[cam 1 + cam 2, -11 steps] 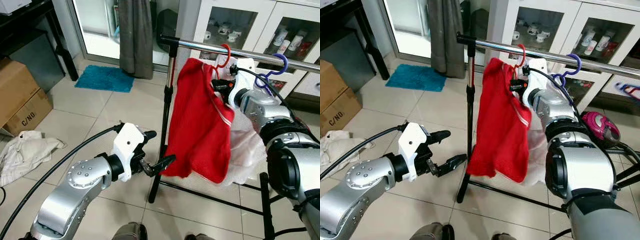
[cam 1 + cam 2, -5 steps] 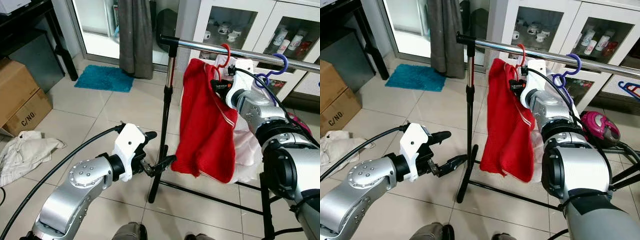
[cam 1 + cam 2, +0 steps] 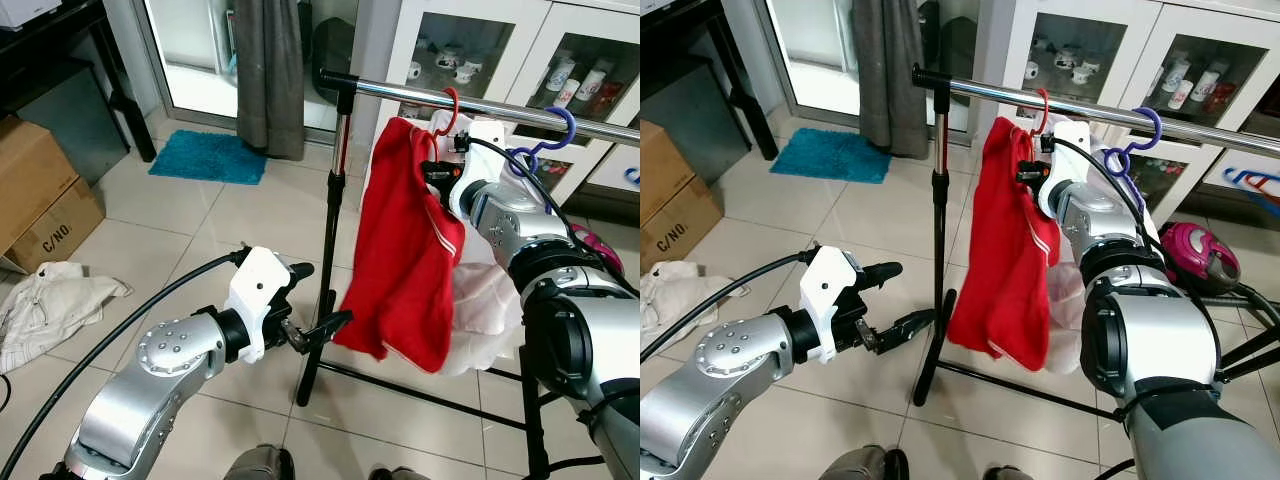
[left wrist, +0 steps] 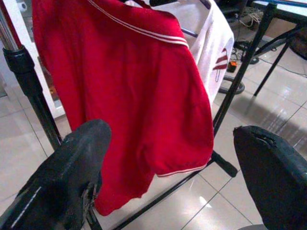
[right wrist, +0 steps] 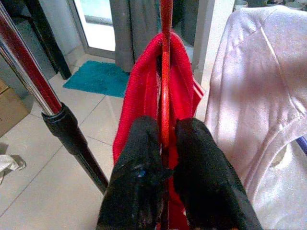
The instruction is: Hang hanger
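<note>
A red hanger [image 3: 449, 108] carries a red shirt [image 3: 408, 260]; its hook reaches up to the chrome rail [image 3: 420, 95] of a clothes rack. My right gripper [image 3: 436, 171] is shut on the hanger's neck just under the hook, and the right wrist view has the red hanger wire [image 5: 165, 86] pinched between both fingers [image 5: 136, 182]. My left gripper [image 3: 312, 300] is open, low beside the rack's black post [image 3: 325, 290], facing the shirt's hem [image 4: 144, 120]. Behind the red shirt hangs a white shirt [image 3: 485, 300].
A blue hanger [image 3: 545, 140] hangs further right on the rail. A glass cabinet [image 3: 520, 60] stands behind the rack. On the tiled floor are a blue mat [image 3: 210, 157], cardboard boxes [image 3: 40, 195], a crumpled white cloth [image 3: 50, 305] and a pink object [image 3: 1200, 255].
The red shirt has swung on its hanger, first right, then back left, while the right gripper keeps its hold near the rail. The left arm has hardly moved.
</note>
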`<state>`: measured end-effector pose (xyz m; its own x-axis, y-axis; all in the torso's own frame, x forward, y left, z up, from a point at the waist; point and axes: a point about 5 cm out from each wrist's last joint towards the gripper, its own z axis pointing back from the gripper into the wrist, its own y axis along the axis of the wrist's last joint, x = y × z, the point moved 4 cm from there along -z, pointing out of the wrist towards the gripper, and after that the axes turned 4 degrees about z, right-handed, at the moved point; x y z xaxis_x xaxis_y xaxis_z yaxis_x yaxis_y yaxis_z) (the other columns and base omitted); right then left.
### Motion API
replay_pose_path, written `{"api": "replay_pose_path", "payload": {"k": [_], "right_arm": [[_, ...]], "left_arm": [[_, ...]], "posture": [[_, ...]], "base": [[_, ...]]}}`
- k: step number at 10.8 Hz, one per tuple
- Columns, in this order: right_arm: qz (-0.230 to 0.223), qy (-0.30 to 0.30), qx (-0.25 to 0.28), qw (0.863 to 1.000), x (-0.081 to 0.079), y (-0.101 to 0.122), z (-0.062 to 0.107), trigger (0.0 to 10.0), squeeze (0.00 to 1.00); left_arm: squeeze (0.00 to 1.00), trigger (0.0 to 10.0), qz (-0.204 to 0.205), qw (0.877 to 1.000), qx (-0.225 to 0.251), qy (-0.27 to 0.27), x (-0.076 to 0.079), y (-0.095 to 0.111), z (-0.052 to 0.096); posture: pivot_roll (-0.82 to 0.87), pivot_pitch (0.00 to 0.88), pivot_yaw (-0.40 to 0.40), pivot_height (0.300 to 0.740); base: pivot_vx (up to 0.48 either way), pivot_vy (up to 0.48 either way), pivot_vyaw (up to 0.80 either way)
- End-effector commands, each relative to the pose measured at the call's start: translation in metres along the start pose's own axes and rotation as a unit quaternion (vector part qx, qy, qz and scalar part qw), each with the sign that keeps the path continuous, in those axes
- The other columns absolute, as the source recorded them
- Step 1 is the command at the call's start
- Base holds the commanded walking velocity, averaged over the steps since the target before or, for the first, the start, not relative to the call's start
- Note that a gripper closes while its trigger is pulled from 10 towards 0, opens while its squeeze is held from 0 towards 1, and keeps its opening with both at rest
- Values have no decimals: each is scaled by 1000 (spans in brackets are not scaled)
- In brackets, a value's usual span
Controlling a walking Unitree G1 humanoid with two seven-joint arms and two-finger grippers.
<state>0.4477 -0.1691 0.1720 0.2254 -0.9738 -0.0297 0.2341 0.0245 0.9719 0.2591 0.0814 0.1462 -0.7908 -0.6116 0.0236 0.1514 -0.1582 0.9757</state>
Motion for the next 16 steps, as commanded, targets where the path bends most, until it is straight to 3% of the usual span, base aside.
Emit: {"api": "replay_pose_path", "payload": {"k": [1, 7, 10, 11, 13, 14, 15, 16], "right_arm": [[-9, 2, -6, 1000, -1, -1, -1, 0, 0], [-3, -2, 0, 1000, -2, 2, -1, 0, 0], [-1, 29, 72, 997, 9, 33, 7, 0, 0], [10, 50, 87, 995, 14, 38, 13, 0, 0], [58, 92, 90, 990, 18, 23, 36, 0, 0], [84, 98, 84, 988, 10, 1, 57, 0, 0], [91, 96, 78, 988, 8, -8, 64, 0, 0], [86, 91, 91, 988, 1, -21, 84, 0, 0]], "left_arm": [[0, 10000, -8, 1000, 1, -9, 2, 3, -2], [0, 10000, -11, 1000, 3, -5, 0, 4, -4], [0, 10000, -8, 998, 14, 55, -15, 3, -13], [0, 10000, 4, 996, 19, 91, -22, 1, -15], [0, 10000, 18, 990, 36, 139, -29, -2, -21], [0, 10000, 32, 985, 42, 164, -33, -8, -23], [0, 10000, 33, 984, 41, 170, -34, -9, -24], [0, 10000, 34, 983, 40, 173, -32, -12, -25]], "posture": [[188, 72, -13, 740], [192, 49, -15, 740], [144, 0, 10, 740], [127, 0, 17, 740], [103, 0, 18, 740], [95, 0, 19, 740], [95, 0, 19, 740], [90, 0, 23, 740]], "base": [[0, 0, 0], [0, 0, 0], [0, 0, 0], [0, 0, 0], [0, 0, 0], [0, 0, 0], [0, 0, 0], [0, 0, 0]]}}
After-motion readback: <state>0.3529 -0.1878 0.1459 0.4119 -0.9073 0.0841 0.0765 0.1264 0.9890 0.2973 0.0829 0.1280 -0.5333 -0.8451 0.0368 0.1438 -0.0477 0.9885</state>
